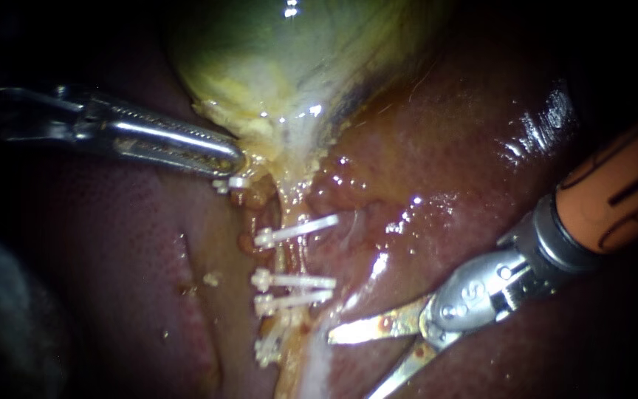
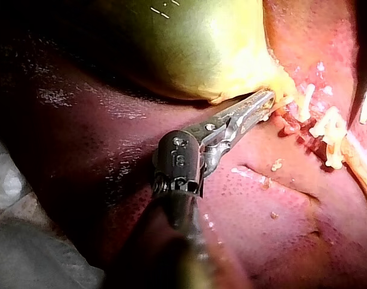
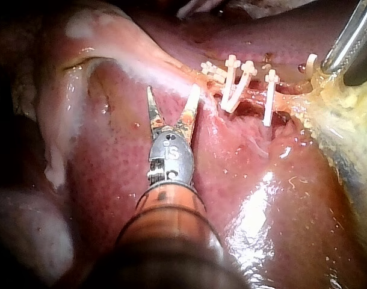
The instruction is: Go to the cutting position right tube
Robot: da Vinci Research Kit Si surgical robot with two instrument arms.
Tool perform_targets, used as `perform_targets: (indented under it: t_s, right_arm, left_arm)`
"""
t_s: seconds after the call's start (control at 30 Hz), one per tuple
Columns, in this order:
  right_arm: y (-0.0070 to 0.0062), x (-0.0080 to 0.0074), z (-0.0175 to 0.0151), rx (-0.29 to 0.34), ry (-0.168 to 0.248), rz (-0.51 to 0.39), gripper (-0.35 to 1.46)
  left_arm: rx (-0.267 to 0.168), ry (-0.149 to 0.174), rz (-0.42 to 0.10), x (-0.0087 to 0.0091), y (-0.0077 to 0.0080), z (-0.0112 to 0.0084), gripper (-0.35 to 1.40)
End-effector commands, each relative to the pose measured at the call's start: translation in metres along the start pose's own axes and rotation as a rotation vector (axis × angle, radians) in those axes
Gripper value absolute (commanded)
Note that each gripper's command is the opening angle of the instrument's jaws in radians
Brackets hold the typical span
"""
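So the right instrument (image 1: 351,364) has its jaws spread wide, nothing between them, tips just beside the lower clips (image 1: 295,281) on the tube (image 1: 287,257) but not around it. The left instrument (image 1: 224,157) is pinched onto the gallbladder (image 1: 260,59) at its bottom edge, with liver (image 1: 444,148) all around.

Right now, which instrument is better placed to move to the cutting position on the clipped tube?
The right instrument. Its blades stand open, close beside the white clips. The left instrument grips the gallbladder near its neck, so it is occupied.
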Motion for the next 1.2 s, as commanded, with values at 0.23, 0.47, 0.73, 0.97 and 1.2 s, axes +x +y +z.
perform_targets:
  t_s: [0.23, 0.47, 0.73, 0.97, 1.2]
  right_arm:
    - [0.0000, 0.0000, 0.0000, 0.000, 0.001, 0.001, 1.43]
    - [0.0000, 0.0001, -0.0001, 0.000, 0.001, 0.001, 1.43]
    - [0.0004, 0.0005, -0.0002, -0.027, 0.002, 0.069, 1.43]
    - [0.0024, 0.0021, -0.0017, -0.059, 0.016, 0.359, 1.37]
    - [0.0052, 0.0031, -0.0036, -0.070, 0.024, 0.623, 1.30]
  left_arm:
    - [-0.012, -0.004, -0.001, 0.0004, -0.0001, -0.0018, -0.35]
    - [0.031, 0.019, -0.018, 0.0026, -0.0007, -0.0078, -0.35]
    - [0.043, 0.024, -0.024, 0.0029, -0.0007, -0.0084, -0.35]
    - [0.043, 0.024, -0.024, 0.0029, -0.0007, -0.0085, -0.35]
    - [0.045, 0.025, -0.024, 0.0028, -0.0006, -0.0084, -0.35]
